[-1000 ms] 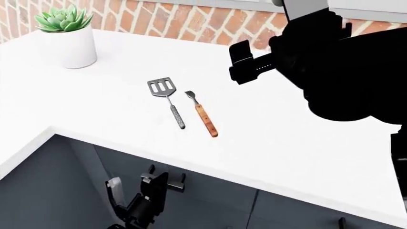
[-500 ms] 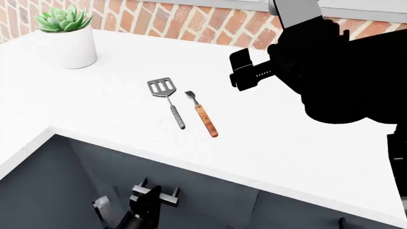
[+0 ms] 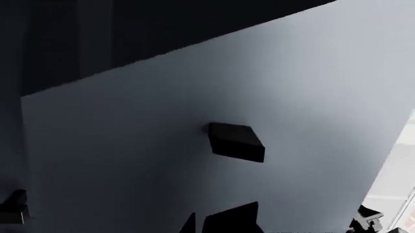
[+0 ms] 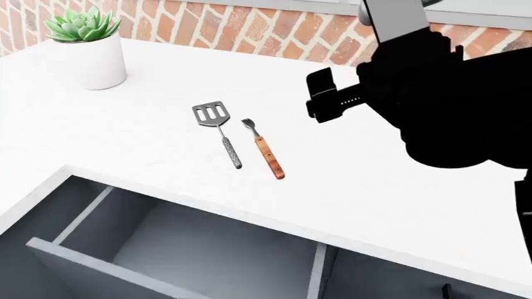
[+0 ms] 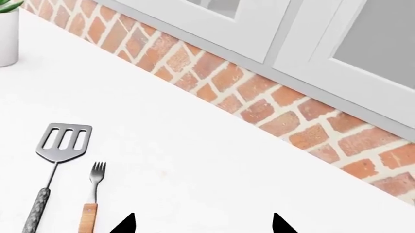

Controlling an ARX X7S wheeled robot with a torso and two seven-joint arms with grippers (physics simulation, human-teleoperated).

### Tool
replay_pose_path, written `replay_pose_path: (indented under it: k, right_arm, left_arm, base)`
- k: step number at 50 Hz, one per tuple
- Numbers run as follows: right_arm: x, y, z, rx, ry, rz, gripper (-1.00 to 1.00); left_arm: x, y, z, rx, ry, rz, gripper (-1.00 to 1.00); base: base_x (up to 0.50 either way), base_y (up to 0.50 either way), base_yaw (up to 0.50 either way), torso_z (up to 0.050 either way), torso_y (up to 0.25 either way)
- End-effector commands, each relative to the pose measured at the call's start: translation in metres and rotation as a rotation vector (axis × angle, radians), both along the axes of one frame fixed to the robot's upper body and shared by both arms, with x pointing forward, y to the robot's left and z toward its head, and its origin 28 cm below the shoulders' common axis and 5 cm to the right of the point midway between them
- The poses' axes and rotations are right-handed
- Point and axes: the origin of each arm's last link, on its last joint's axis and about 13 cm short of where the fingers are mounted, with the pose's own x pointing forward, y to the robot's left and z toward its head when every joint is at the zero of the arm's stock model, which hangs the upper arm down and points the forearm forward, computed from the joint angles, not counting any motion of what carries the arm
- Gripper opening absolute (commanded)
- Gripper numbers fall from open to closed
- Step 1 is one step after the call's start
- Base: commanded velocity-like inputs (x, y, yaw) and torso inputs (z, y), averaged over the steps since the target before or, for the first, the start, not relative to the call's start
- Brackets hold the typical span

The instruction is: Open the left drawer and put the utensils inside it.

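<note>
now i see the left drawer (image 4: pixel 124 240) standing open under the near edge of the white countertop (image 4: pixel 149 156), its grey interior showing, with a ridge running along its left side. its slate-blue front (image 3: pixel 214 107) fills my left wrist view, with a black block of the handle mount (image 3: pixel 236 141) close in front of that camera.

my left gripper (image 3: pixel 224 221) shows only as dark tips at the edge of the left wrist view, just beside the drawer front; i cannot tell whether its jaws are apart or together, and it does not show in the head view.

on the counter lie the two utensils, side by side and not touching. the slotted spatula (image 4: pixel 216 132) is on the left, its grey blade toward the far wall and its thin dark handle pointing near and slightly right. the fork (image 4: pixel 264 149) lies just right of it, tines far, orange-brown handle near. both are on the counter above the open drawer, a little back from the edge.

my right gripper (image 5: pixel 201 225) hovers over the counter to the right of the utensils, well apart from them and holding nothing. its two black fingertips (image 5: pixel 126 225) stand wide apart in the right wrist view, with the fork near the left one.

a potted succulent (image 4: pixel 83 47) sits at the far left by the brick backsplash (image 4: pixel 249 28).
</note>
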Motion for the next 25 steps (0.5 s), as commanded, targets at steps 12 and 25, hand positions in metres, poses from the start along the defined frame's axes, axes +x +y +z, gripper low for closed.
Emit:
replay_pose_path:
  k: [12, 25]
  right_arm:
    - [0.000, -0.003, 0.000, 0.007, 0.004, -0.016, 1.00]
    - [0.001, -0.004, -0.003, 0.011, 0.009, -0.019, 1.00]
  left_arm:
    - [-0.120, 0.054, -0.018, 0.140, 0.177, 0.287, -1.00]
    - [-0.124, 0.061, -0.005, 0.110, 0.090, 0.449, 1.00]
  base:
    - [0.00, 0.00, 0.00, 0.000, 0.000]
    - [0.00, 0.00, 0.00, 0.000, 0.000]
